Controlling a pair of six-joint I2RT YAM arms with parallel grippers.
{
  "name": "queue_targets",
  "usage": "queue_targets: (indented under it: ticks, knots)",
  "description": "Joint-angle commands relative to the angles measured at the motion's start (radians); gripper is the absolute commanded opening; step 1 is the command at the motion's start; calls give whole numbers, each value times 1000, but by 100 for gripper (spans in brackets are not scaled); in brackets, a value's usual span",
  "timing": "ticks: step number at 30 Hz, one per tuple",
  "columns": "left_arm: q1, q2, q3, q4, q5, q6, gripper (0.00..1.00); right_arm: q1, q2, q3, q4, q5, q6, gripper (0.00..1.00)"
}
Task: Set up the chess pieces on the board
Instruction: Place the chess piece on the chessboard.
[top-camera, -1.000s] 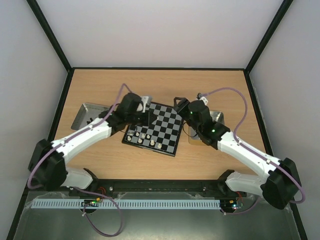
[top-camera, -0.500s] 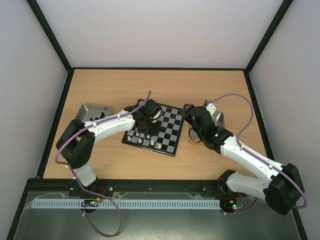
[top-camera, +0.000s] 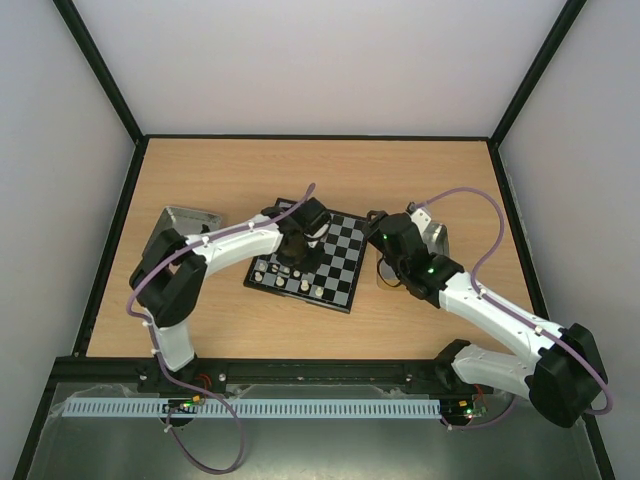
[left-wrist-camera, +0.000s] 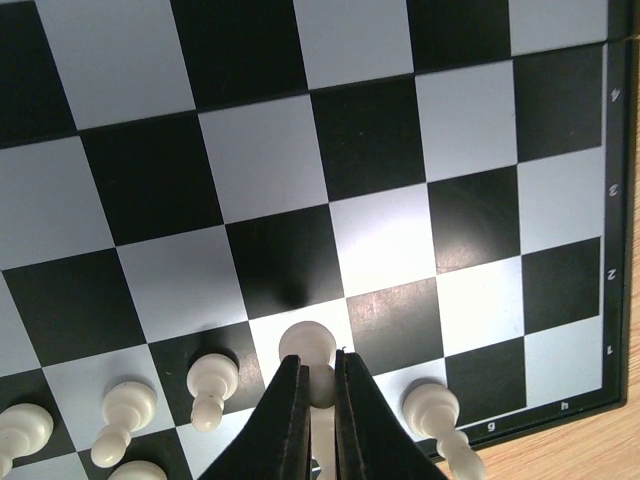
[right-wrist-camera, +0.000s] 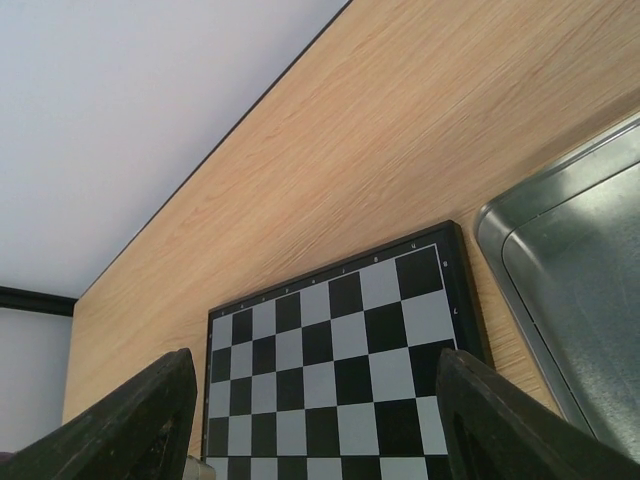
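Your left claw (left-wrist-camera: 314, 385) has swung further over the board (top-camera: 345, 252), clenched on a cream pawn (left-wrist-camera: 306, 345). Your right claw (right-wrist-camera: 315, 395) is released. Few cream pieces (left-wrist-camera: 213, 378) stand, and black ones look unplaced.

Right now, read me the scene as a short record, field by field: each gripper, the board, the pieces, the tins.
left gripper: shut on a white piece, low over the board
right gripper: open, holding nothing, by the board's right edge
other white pieces: standing in the board's near rows
left tin: left of the board
right tin: right of the board
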Motion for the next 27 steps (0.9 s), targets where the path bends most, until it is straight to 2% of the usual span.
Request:
queue_targets:
  ticks: [1,16,23,27]
  knots:
    - [-13,23,38,-68,-8,36,3,-4,10,-15,-8,25,2,65]
    - [-19,65,53,-94,6,60,7,-3,22,-14,-3,10,4,65]
    - [-21,60,64,-92,16,51,20,-3,21,-12,-3,11,2,65]
    - [-21,56,67,-94,12,48,22,-4,19,-11,-4,11,2,65]
